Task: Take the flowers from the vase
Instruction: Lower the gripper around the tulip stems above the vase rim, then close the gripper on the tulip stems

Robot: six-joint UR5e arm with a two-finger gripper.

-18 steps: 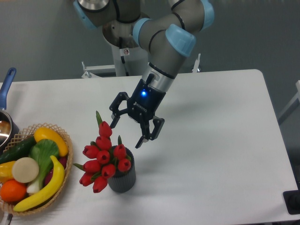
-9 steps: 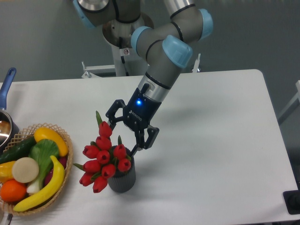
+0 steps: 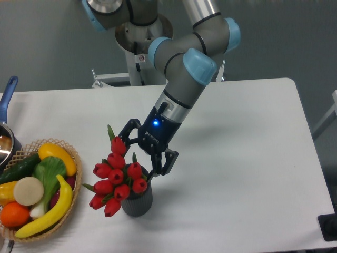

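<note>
The flowers (image 3: 117, 176), a bunch of glossy red tulip buds with green leaves, stand in the vase (image 3: 138, 201), a small dark grey ribbed cylinder near the table's front. My gripper (image 3: 138, 161) hangs open just above and behind the bunch, tilted down to the left. One finger is by the topmost bud, the other by the vase's right rim. Nothing is clamped between the fingers. The stems are hidden inside the vase.
A wicker basket (image 3: 72, 163) of plastic fruit and vegetables sits at the front left. A blue-handled metal pot (image 3: 6, 105) shows at the left edge. The white table (image 3: 242, 158) stretches to the right; a dark object (image 3: 329, 227) sits at its front right corner.
The gripper has come down and to the left toward the flowers, staying open. The flowers and vase have not moved.
</note>
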